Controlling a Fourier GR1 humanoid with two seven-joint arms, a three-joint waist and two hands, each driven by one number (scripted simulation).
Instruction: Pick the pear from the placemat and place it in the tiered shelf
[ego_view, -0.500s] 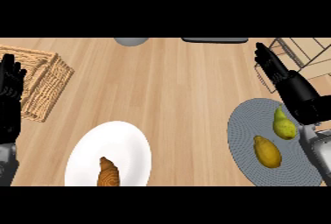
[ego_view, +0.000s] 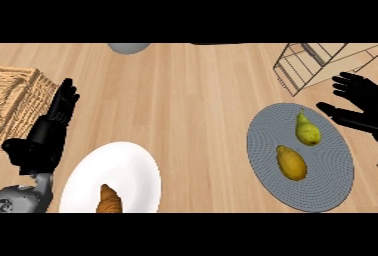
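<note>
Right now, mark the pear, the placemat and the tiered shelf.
pear (ego_view: 308, 132), head view, on its wide lower body.
placemat (ego_view: 266, 142), head view, bare grey patch at its left side.
tiered shelf (ego_view: 314, 65), head view, wire frame near its middle.

Bright, even, diffuse light over wooden counter (ego_view: 192, 100); shadows faint, soft; left robot hand (ego_view: 46, 137), right robot hand (ego_view: 363, 102) dark.

- The shelf (ego_view: 314, 62) runs out past the top and right edges.
- The basket (ego_view: 21, 97) is cut by the left edge.
- The plate (ego_view: 118, 165) and croissant (ego_view: 109, 201) are cut at the bottom.
</note>
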